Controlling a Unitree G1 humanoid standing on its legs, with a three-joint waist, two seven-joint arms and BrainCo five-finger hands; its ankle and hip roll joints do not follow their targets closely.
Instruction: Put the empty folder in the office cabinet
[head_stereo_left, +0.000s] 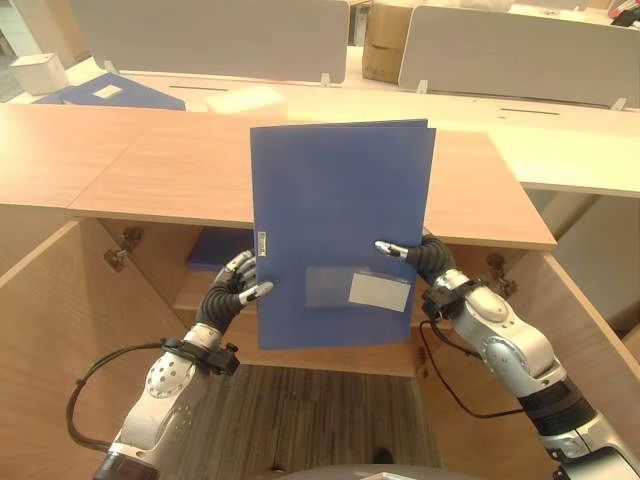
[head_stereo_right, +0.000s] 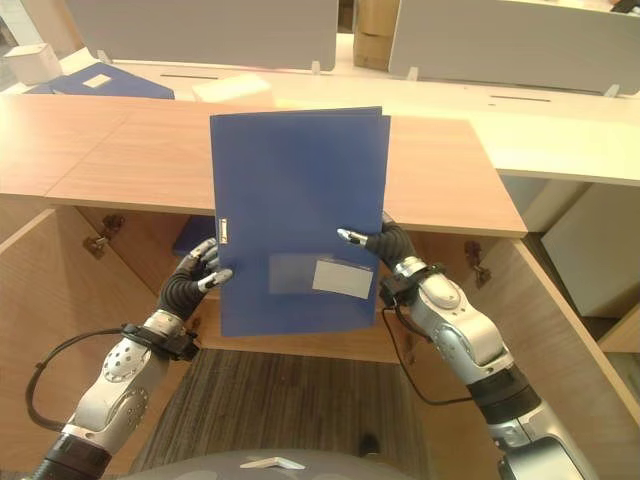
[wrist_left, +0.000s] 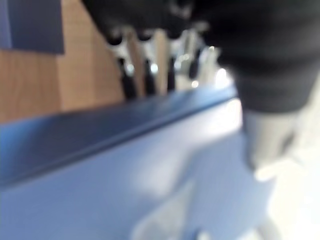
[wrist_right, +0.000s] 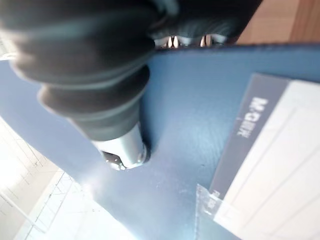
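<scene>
A blue folder (head_stereo_left: 340, 230) with a white label stands upright in the air in front of the open wooden cabinet (head_stereo_left: 300, 180). My left hand (head_stereo_left: 232, 292) lets go of its lower left edge, thumb in front and fingers behind. My right hand (head_stereo_left: 420, 256) grips its right edge, thumb (wrist_right: 122, 147) pressed on the blue cover (wrist_right: 200, 100). In the left wrist view the fingers (wrist_left: 150, 65) sit behind the folder's edge (wrist_left: 115, 125). The folder's lower half covers the cabinet opening.
Another blue folder (head_stereo_left: 215, 247) lies on the shelf inside the cabinet. Both cabinet doors (head_stereo_left: 60, 340) stand open at the sides. A desk behind holds a blue folder (head_stereo_left: 115, 93), papers (head_stereo_left: 245, 98) and grey partitions (head_stereo_left: 210, 35).
</scene>
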